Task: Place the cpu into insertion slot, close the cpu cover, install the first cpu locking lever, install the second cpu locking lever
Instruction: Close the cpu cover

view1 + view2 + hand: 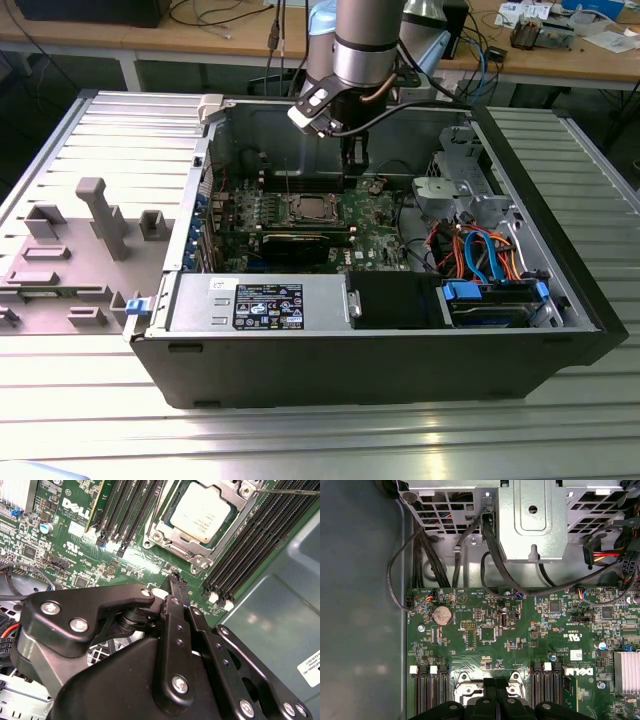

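Inside an open computer case (350, 372), the cpu (202, 510) sits in the insertion slot (196, 562), silver top showing. The cpu cover (165, 527) seems to lie flat around it, though its edges are hard to make out. The gripper (174, 582) hovers just beside the insertion slot, over the green board (75, 545), its jaws closed together, holding nothing. Long black memory slots (250, 540) flank the insertion slot.

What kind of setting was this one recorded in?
Most likely a robotics or electronics lab: an open computer case lies on a ribbed metal table, a robot arm reaches into it, and wooden workbenches behind carry cables.
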You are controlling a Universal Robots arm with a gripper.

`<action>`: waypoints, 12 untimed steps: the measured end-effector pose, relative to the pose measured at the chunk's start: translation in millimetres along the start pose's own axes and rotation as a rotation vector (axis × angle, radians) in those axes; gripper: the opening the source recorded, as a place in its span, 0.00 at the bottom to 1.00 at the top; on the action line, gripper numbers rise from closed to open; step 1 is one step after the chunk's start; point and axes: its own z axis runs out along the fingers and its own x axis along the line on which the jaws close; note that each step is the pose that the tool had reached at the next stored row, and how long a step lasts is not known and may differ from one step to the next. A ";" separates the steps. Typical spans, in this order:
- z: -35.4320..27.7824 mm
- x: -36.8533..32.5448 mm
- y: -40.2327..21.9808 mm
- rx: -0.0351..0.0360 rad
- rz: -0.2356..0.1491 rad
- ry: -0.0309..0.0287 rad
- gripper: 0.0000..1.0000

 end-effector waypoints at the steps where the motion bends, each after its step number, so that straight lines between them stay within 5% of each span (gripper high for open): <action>1: 0.0 0.0 -0.4 0.0000 0.000 0.0000 0.11; 12: 0.0 0.0 -0.5 0.0000 0.000 0.0000 0.11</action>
